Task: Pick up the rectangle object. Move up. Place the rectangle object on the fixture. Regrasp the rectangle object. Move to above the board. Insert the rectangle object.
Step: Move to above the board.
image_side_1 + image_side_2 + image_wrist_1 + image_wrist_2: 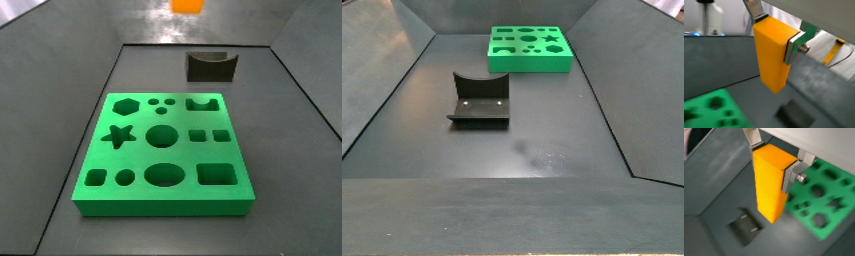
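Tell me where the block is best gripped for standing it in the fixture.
The gripper already clamps the block by its upper end, across two long flat faces. That probably suits: the lower end hangs free to reach the fixture.

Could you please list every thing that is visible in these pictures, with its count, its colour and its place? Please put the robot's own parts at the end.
block: one, orange-yellow, held upright between the gripper's fingers above the floor; in a side view only its lower end shows at the picture's upper edge.
board: one, bright green with many cut-out holes, flat on the dark floor; seen in both side views and both wrist views.
fixture: one, dark grey-black with a curved notch, on the floor apart from the board.
floor: one, dark grey, with sloping walls around it.
gripper: one, silver fingers, raised above the floor, shut on the block.
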Controlling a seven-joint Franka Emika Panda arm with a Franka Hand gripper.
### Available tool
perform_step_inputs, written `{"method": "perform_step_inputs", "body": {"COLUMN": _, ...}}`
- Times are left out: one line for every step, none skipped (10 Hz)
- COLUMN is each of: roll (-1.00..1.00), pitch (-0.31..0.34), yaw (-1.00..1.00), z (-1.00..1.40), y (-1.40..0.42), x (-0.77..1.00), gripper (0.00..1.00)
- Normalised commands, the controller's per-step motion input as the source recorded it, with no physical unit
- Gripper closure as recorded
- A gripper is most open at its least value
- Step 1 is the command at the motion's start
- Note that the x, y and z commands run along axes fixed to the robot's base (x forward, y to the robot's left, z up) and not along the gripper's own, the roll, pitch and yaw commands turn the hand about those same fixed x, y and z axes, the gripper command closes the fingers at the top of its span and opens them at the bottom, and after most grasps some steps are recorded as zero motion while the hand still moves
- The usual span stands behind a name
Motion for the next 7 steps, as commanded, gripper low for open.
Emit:
{"method": "perform_step_inputs", "body": {"roll": -1.0, "pitch": 0.015, "yaw": -0.18, "z": 0.03, "y": -0.27, "x": -0.32, "gripper": 1.0}}
{"method": "perform_step_inputs", "body": {"roll": -1.0, "pitch": 0.02, "yaw": -0.17, "z": 0.02, "y": -0.14, "x": -0.18, "gripper": 1.0}}
{"method": "perform_step_inputs", "body": {"roll": -1.0, "pitch": 0.023, "yaw": -0.15, "z": 0.01, "y": -0.06, "x": -0.12, "gripper": 1.0}}
{"method": "perform_step_inputs", "body": {"roll": -0.96, "pitch": 0.01, "yaw": -0.14, "z": 0.01, "y": -0.04, "x": -0.1, "gripper": 1.0}}
{"method": "perform_step_inputs", "body": {"roll": -0.57, "pitch": -0.011, "yaw": -0.06, "z": 0.0, "y": 0.01, "x": -0.08, "gripper": 1.0}}
{"method": "perform_step_inputs", "body": {"roll": -0.42, "pitch": -0.023, "yaw": -0.04, "z": 0.0, "y": 0.02, "x": -0.07, "gripper": 1.0}}
{"method": "perform_step_inputs", "body": {"roll": -0.24, "pitch": -0.027, "yaw": -0.02, "z": 0.0, "y": 0.01, "x": -0.05, "gripper": 1.0}}
